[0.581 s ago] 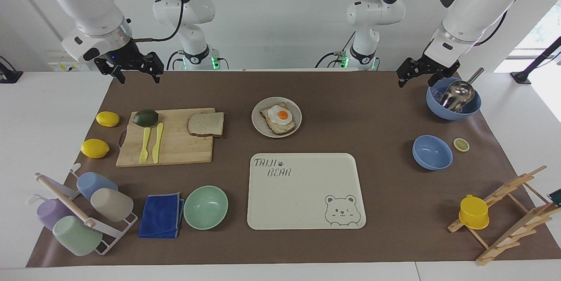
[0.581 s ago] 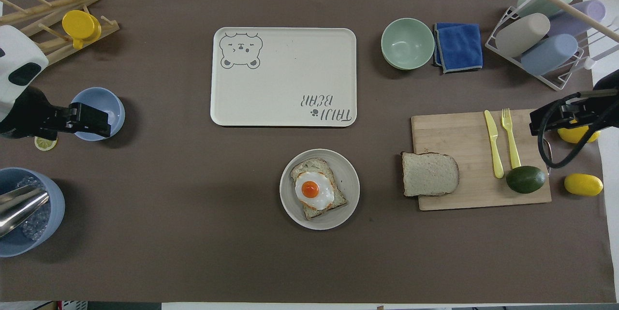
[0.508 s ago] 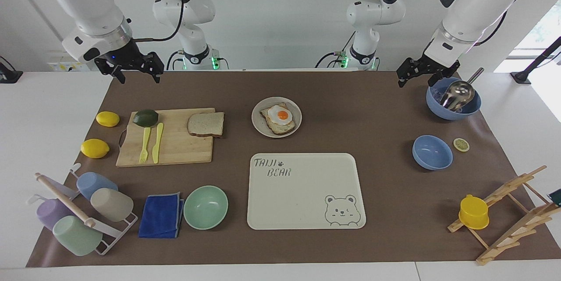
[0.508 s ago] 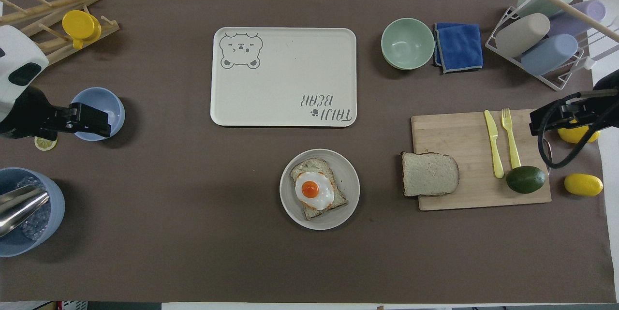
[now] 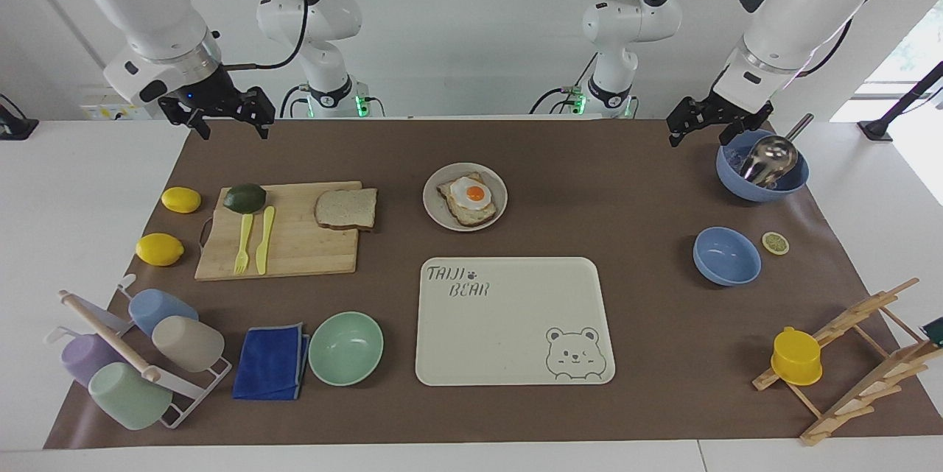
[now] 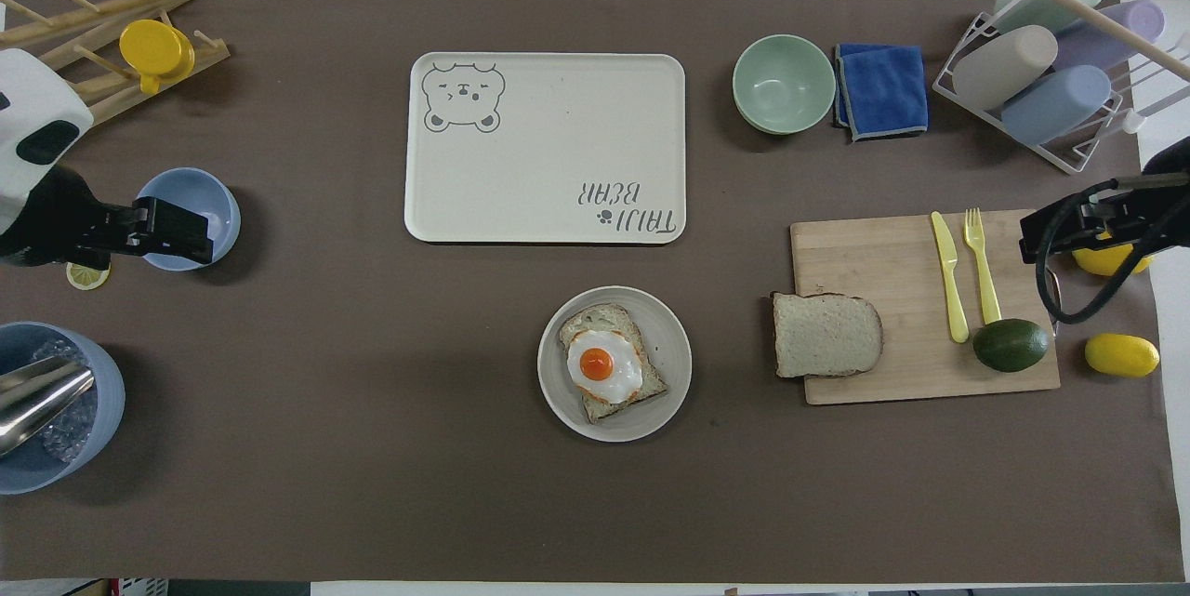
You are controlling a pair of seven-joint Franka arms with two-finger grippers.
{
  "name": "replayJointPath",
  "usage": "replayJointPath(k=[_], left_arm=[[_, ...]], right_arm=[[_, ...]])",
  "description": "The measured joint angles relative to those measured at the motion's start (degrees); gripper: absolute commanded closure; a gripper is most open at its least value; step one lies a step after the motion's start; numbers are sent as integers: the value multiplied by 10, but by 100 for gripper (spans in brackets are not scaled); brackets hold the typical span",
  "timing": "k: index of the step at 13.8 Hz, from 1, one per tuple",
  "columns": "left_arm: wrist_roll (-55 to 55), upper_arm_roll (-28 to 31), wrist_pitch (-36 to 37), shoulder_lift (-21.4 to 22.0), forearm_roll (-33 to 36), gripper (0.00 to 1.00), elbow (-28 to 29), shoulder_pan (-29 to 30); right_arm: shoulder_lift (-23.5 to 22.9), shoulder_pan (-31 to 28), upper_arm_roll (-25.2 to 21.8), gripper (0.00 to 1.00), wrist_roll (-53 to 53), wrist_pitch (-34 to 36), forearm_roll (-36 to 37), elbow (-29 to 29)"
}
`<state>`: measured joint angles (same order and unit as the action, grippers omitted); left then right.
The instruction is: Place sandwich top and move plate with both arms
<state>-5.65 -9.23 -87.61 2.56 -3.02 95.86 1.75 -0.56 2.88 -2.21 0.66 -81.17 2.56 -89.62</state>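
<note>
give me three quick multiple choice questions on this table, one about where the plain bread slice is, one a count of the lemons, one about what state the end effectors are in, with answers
1. Where does the plain bread slice lie?
A. on the wooden cutting board
B. on the bear tray
C. in the green bowl

2. How many whole lemons lie beside the cutting board?
A. one
B. two
C. four

3. What are the end effectors doing?
A. both gripping the plate
B. one holding the bread
C. both open, holding nothing

Answers:
1. A: the slice sits at the board's edge toward the plate.
2. B: two whole lemons lie at the right arm's end.
3. C: the right end effector and the left end effector hang above the mat, empty.
</note>
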Motion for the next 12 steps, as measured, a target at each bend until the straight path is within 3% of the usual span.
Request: replayJointPath(k=[4,6,9,12], left_arm=[[0,0,0,0,0,0,0,0],[0,0,0,0,0,0,0,0],[0,0,0,0,0,0,0,0],[0,0,0,0,0,0,0,0]], right_arm=[[4,2,-1,0,1,-9,-5,-26],[19,19,0,0,2,-69,-14,-74],[31,96,2,0,-55,-154,-12,-161],[-13,179,4,0,-168,-210,6,-194]])
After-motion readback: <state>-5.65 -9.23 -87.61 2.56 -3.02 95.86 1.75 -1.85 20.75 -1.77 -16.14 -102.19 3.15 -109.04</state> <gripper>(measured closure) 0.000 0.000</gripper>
